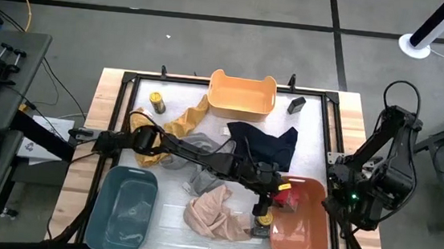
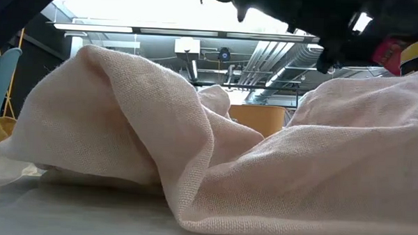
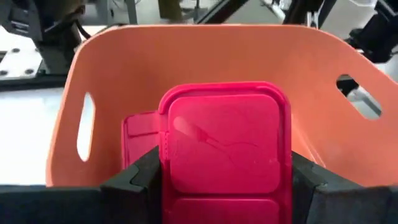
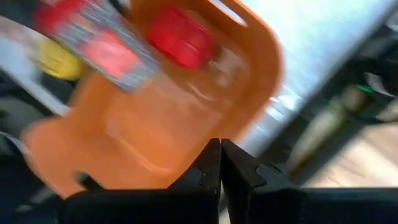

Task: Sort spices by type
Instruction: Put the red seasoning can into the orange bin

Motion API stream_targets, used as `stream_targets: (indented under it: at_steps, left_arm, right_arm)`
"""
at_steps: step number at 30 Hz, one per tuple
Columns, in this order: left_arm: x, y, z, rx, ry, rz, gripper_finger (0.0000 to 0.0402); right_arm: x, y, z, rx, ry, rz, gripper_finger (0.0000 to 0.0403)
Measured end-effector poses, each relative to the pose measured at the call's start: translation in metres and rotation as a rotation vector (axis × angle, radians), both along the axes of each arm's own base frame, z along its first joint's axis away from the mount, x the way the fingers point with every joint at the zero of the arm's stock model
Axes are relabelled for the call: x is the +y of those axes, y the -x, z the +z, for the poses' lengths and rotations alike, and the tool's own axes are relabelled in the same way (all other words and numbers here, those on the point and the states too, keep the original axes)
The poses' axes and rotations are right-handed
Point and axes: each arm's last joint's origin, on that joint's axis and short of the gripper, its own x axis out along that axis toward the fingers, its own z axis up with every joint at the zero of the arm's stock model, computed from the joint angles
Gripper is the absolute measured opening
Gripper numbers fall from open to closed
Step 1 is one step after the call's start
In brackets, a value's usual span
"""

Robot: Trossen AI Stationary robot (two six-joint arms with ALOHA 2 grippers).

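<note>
Left claw (image 3: 227, 186) grips a red tin (image 3: 227, 155) between its two dark fingers (image 3: 134, 183), which press on the tin's opposite sides, and holds it over the near edge of the orange bin (image 3: 311, 81). A second red tin (image 3: 142, 140) lies inside that bin, just behind the held one. From above, the left arm stretches across the surface (image 1: 318, 133) to the bin's left rim, and a yellow-lidded jar (image 1: 263, 218) sits just below the claw, beside a pink cloth (image 1: 214, 212). Another yellow-lidded jar (image 1: 157, 102) stands far off at the back left, and a dark tin (image 1: 296, 105) at the back right. Right claw (image 4: 220, 163), fingers pressed fully together and empty, moves beside the orange bin's right side.
</note>
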Motion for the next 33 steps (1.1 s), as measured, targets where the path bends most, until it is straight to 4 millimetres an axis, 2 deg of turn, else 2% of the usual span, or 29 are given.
stream_targets:
  at_steps: [4, 7, 15, 24, 33]
  left_arm:
    - [0.000, 0.001, -0.004, 0.022, -0.018, -0.011, 0.0186]
    - [-0.002, 0.001, -0.008, 0.036, -0.046, -0.028, 0.0186]
    - [-0.008, 0.003, -0.011, 0.045, -0.069, -0.049, 0.0186]
    - [-0.009, 0.003, -0.011, 0.032, -0.136, -0.076, 0.0197]
    - [-0.009, 0.004, -0.012, 0.034, -0.159, -0.088, 0.0204]
  right_arm:
    - [0.004, -0.007, 0.003, -0.176, -0.004, -0.048, 0.0000]
    - [0.007, -0.014, 0.003, -0.236, -0.010, -0.080, 0.0000]
    - [0.029, -0.045, -0.011, -0.234, -0.023, -0.095, 0.0000]
    - [0.053, -0.084, -0.043, -0.121, -0.021, -0.138, 0.0000]
    - [0.054, -0.102, -0.061, -0.052, 0.028, -0.193, 0.0000]
